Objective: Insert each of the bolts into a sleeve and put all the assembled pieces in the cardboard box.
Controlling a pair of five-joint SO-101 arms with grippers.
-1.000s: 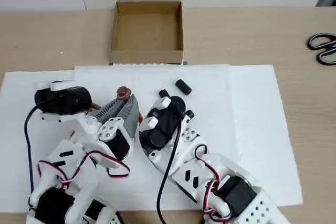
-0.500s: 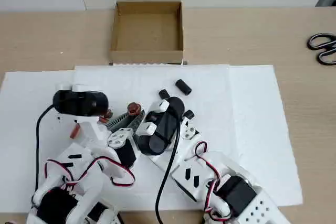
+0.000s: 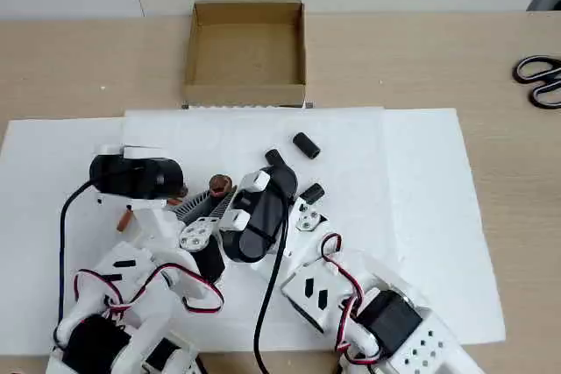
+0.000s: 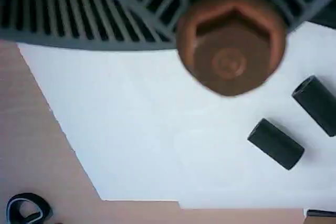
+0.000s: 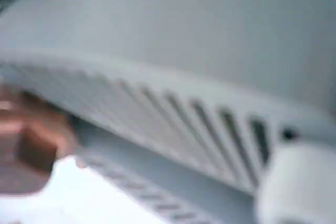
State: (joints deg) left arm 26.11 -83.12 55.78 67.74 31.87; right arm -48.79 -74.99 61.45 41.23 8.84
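One brown bolt [image 3: 220, 185], clenched in the left arm's jaws, drew back beside the right arm [image 3: 259, 216], likely for sleeving, while black sleeves [image 3: 306, 144] lay loose nearby and the cardboard box [image 3: 245, 94] stood empty

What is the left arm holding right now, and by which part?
The left gripper holds a brown bolt at its fingertips, pinched at the head end. The hex head faces the wrist camera, and the shank is hidden.

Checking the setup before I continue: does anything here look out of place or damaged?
Nothing looks damaged or spilled. The one stray thing is the scissors at the edge of the table, off the white paper, with no part in the job.
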